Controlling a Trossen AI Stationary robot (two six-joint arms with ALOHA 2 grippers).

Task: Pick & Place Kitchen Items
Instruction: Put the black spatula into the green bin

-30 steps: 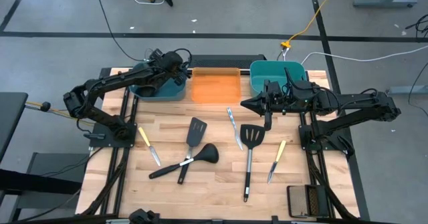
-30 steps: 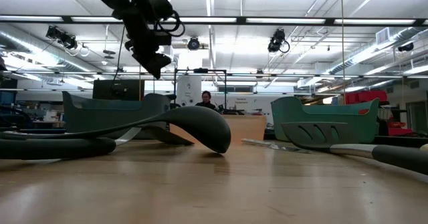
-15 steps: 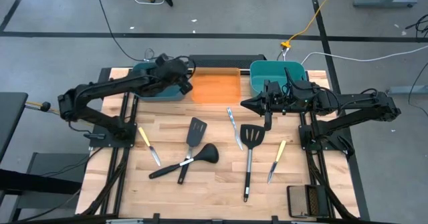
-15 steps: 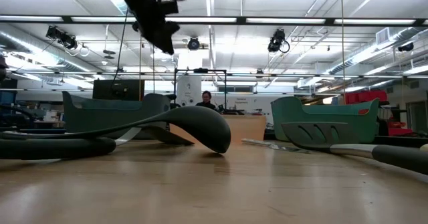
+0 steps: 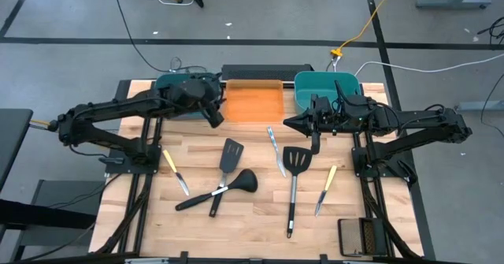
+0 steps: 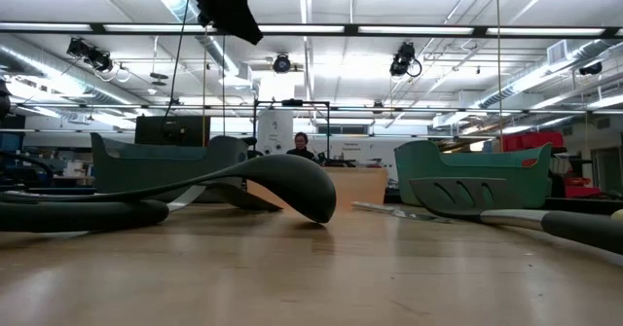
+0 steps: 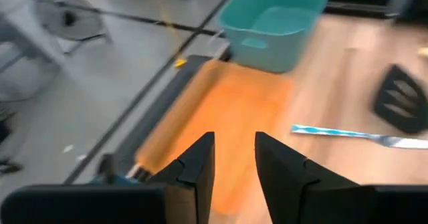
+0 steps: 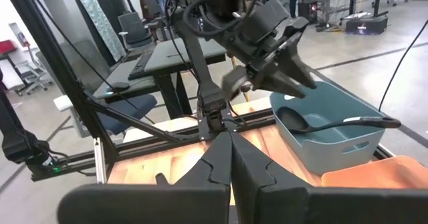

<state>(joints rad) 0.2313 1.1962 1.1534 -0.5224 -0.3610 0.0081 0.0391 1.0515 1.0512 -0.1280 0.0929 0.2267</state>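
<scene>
A wooden plank worktop carries kitchen utensils beneath two dark arms. Along the far edge, a teal plastic bin at the left holds a black round-bowled ladle, its handle resting on the bin's rim. The left pincer hangs above the seam between that bin and the flat orange tray at mid-edge, its two fingers slightly parted with nothing between them. Near the left edge lies a yellow-handled knife. Toward the centre, a black slotted spatula sits just beside a second black ladle, their handles crossing. A slim silver-bladed knife lies near mid-worktop, next to a second black slotted spatula whose handle points to the near edge. Another yellow-handled knife rests toward the right edge. The right pincer hovers empty and clenched tight in front of the second teal bin at the far right corner.
</scene>
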